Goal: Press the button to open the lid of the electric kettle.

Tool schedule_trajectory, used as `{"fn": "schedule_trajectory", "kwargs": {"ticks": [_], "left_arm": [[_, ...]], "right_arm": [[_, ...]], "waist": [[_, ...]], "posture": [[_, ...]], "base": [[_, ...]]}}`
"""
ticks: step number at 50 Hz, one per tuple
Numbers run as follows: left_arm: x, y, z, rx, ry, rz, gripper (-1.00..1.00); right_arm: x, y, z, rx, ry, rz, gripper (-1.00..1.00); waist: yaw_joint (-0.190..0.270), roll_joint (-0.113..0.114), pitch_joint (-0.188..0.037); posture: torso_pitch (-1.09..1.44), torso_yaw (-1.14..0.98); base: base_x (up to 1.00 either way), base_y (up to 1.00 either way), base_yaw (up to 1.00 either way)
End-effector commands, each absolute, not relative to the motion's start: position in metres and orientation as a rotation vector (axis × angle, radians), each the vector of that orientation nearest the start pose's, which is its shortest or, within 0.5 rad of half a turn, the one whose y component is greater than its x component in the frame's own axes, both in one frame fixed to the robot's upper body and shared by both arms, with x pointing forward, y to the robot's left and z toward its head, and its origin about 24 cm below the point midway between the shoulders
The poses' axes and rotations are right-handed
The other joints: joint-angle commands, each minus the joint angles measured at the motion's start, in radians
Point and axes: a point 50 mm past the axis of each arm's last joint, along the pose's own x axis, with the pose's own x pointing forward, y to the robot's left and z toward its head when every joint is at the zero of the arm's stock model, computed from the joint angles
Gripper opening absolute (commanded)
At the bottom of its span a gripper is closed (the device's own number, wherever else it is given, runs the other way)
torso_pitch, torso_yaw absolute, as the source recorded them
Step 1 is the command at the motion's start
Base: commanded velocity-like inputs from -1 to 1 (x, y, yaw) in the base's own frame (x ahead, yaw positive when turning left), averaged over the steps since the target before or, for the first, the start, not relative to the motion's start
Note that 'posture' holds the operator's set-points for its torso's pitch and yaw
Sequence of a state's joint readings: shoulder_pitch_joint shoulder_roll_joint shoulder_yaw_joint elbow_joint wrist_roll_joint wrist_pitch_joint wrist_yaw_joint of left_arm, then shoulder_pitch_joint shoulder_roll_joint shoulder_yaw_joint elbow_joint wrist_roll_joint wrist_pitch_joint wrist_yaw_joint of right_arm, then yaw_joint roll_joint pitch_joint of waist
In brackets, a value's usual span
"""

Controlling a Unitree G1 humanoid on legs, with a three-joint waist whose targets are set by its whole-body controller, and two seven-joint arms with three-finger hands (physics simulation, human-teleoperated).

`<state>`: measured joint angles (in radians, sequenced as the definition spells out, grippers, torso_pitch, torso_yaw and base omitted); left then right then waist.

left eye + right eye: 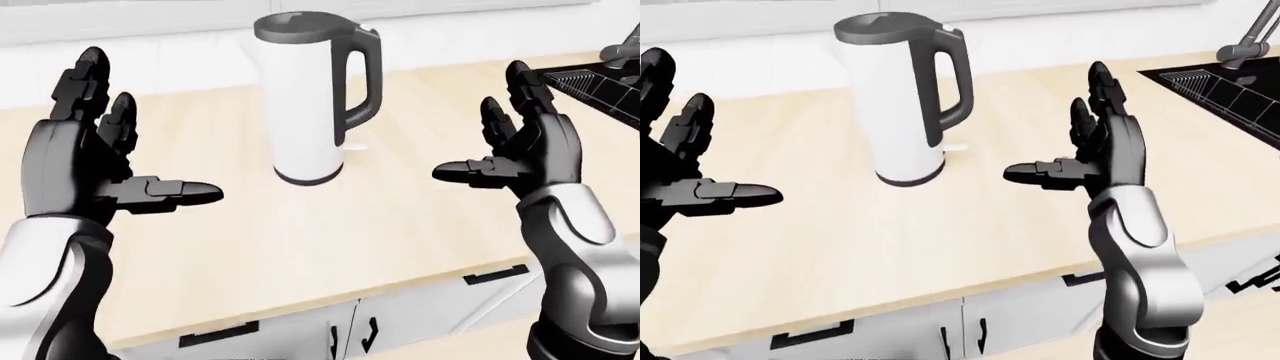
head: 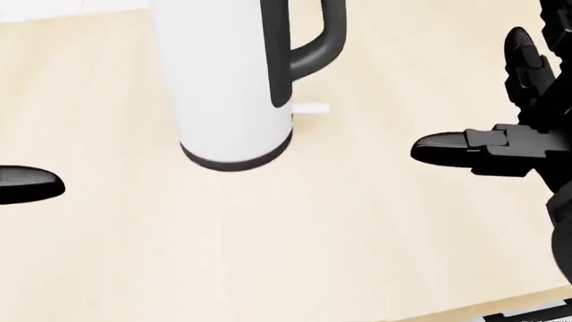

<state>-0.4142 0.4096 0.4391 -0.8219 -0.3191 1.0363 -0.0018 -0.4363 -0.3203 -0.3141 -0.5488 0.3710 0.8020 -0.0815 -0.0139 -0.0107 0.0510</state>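
Note:
A white electric kettle (image 1: 303,105) with a grey lid (image 1: 296,28) and dark handle (image 1: 362,75) stands upright on the pale wood counter (image 1: 330,225), near the top middle of the left-eye view. The lid is down. The kettle's body also fills the top of the head view (image 2: 228,87). My left hand (image 1: 110,165) is open, fingers spread, to the left of the kettle and apart from it. My right hand (image 1: 505,146) is open, fingers spread, to the right of the kettle and apart from it. Neither hand holds anything.
A black sink (image 1: 1230,82) with a tap (image 1: 1250,34) lies at the counter's right end in the right-eye view. White cabinet doors and drawers with black handles (image 1: 210,336) run below the counter's near edge. A white wall stands behind the kettle.

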Motion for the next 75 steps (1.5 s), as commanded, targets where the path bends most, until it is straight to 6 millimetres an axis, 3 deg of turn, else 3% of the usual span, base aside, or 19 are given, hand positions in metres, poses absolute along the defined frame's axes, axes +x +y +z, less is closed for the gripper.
{"fn": "schedule_trajectory", "kwargs": {"ticks": [1,4,7,16,32,43,51,61,75], "left_arm": [[0.227,0.225,0.261,0.151,-0.338,0.133,1.00],[0.226,0.229,0.265,0.098,-0.358,0.150,1.00],[0.225,0.227,0.267,0.125,-0.389,0.166,1.00],[0.223,0.225,0.267,0.102,-0.375,0.132,1.00],[0.220,0.229,0.267,0.111,-0.384,0.123,1.00],[0.222,0.232,0.263,0.085,-0.350,0.134,1.00],[0.222,0.232,0.264,0.085,-0.340,0.133,1.00],[0.222,0.232,0.263,0.081,-0.337,0.131,1.00],[0.221,0.233,0.263,0.078,-0.336,0.131,1.00]], "right_arm": [[0.269,-0.209,0.236,0.020,-0.294,-0.059,1.00],[0.268,-0.209,0.238,0.020,-0.298,-0.057,1.00],[0.268,-0.209,0.240,0.017,-0.302,-0.056,1.00],[0.268,-0.212,0.249,0.016,-0.320,-0.069,1.00],[0.284,-0.251,0.251,0.044,-0.283,-0.189,1.00],[0.287,-0.258,0.249,0.030,-0.275,-0.213,1.00],[0.286,-0.257,0.250,0.026,-0.276,-0.212,1.00],[0.285,-0.257,0.250,0.025,-0.277,-0.210,1.00],[0.285,-0.255,0.250,0.016,-0.277,-0.204,1.00]], "waist": [[0.000,-0.006,-0.015],[-0.004,0.006,-0.020],[-0.012,0.046,-0.028],[-0.003,0.019,-0.034],[0.011,0.012,-0.022],[0.015,0.012,-0.030],[0.016,0.011,-0.072],[0.018,0.012,-0.142],[0.023,0.014,-0.264]], "posture": [[0.00,0.00],[0.00,0.00],[0.00,0.00],[0.00,0.00],[0.00,0.00],[-0.03,0.00],[-0.11,0.00],[-0.21,0.00],[-0.35,0.00]], "base": [[0.00,0.00,0.00],[0.00,0.00,0.00],[0.00,0.00,0.00],[0.00,0.00,0.00],[0.00,0.00,0.00],[0.00,0.00,0.00],[0.00,0.00,0.00],[0.00,0.00,0.00],[0.00,0.00,0.00]]}}
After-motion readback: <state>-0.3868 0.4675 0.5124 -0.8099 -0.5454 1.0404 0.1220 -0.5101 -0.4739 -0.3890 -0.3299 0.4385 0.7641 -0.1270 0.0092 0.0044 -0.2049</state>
